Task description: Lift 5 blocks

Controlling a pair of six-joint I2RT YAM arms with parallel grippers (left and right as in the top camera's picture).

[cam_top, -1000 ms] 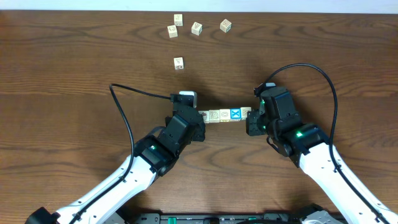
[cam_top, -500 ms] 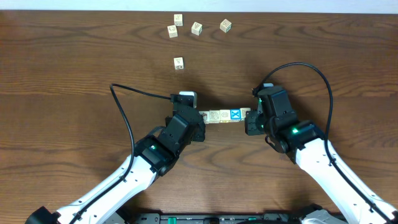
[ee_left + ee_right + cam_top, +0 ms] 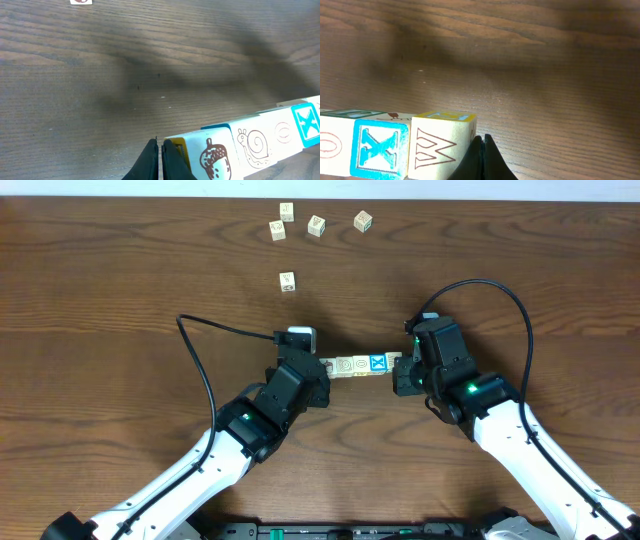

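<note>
Bridging left jaws and right jaws, both closed, blocks [image 3: 362,365] end-to-end

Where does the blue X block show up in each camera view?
Overhead: the blue X block is second from the right end of the row, mid-table.
Left wrist: it is cut off by the right edge, far along the row.
Right wrist: it is at lower left.
Shared landmark: the oval-marked block touching it.
</note>
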